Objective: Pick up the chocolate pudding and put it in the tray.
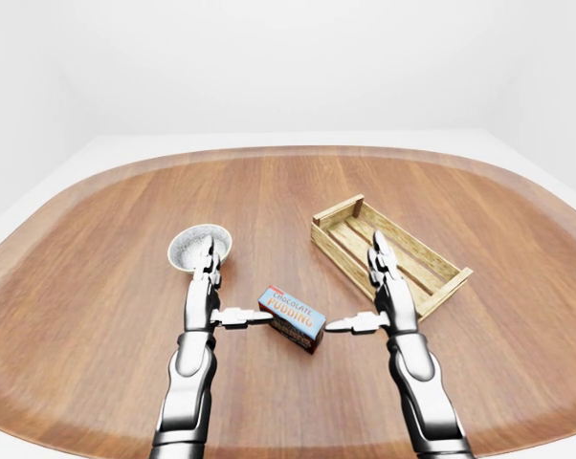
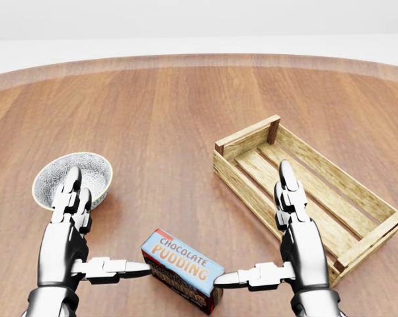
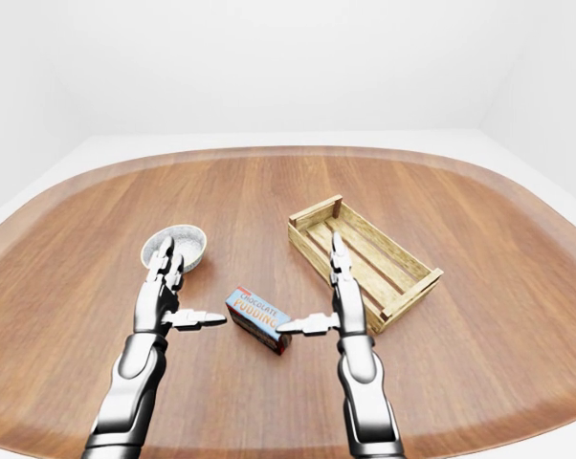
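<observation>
The chocolate pudding box (image 2: 183, 267), blue with a red end, lies flat on the wooden table near the bottom of the head view. My left hand (image 2: 106, 224) is open, with its thumb tip just above the box's left end and its fingers (image 2: 72, 191) pointing up. My right hand (image 2: 252, 224) is open too, and its thumb (image 2: 242, 277) is just above the box's right end. The wooden slatted tray (image 2: 246, 135) sits at an angle to the right of the box, just beyond my right hand, with nothing in it.
A patterned grey bowl (image 2: 86, 168) stands behind my left hand's fingers, at the left of the head view. The oval table (image 1: 269, 191) is ringed by a raised rim, and white floor shows beyond it.
</observation>
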Robot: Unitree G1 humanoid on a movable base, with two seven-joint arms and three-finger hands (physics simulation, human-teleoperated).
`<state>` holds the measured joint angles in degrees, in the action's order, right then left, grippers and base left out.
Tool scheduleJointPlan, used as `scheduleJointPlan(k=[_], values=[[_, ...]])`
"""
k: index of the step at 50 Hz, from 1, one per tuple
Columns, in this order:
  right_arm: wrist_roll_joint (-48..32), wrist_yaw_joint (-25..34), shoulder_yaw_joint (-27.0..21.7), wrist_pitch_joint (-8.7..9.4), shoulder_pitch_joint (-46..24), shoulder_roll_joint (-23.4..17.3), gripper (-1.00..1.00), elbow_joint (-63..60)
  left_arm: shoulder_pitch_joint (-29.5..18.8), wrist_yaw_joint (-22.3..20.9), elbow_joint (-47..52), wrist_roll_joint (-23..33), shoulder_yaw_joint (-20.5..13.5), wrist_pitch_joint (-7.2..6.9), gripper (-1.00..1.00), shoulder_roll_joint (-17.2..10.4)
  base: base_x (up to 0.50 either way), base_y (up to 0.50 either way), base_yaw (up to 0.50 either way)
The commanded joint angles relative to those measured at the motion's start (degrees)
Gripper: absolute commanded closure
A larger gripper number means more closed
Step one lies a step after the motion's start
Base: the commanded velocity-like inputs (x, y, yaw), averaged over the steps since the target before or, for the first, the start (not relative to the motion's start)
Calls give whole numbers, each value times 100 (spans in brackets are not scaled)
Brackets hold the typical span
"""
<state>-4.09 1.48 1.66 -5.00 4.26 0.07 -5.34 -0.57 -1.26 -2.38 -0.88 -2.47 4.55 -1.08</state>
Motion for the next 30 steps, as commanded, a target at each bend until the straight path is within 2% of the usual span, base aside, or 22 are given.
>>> scheduleJointPlan(k=[1, 7, 9, 13, 26, 30], values=[[-124, -23, 98, 0, 4, 10, -100, 263, 13, -19, 88, 6, 17, -125, -100, -5, 0, 0, 0], [-193, 13, 191, 0, 98, 17, -100, 304, 1, -27, -7, 11, 14, -36, -100, -5, 0, 0, 0], [-214, 41, 234, 0, 133, 16, -100, 319, 17, -26, 54, 15, 21, -83, -100, -3, 0, 0, 0], [-251, 141, 320, 0, 199, 2, -100, 320, 2, -26, -17, 32, 19, -46, -100, -7, 0, 0, 0], [-392, 223, 467, 0, 277, 9, -100, 451, 15, -34, 26, 37, 19, -86, -100, -9, 0, 0, 0], [-434, 219, 514, 0, 279, 17, -100, 487, 20, -33, 0, 49, 24, -60, -100, -6, 0, 0, 0]])
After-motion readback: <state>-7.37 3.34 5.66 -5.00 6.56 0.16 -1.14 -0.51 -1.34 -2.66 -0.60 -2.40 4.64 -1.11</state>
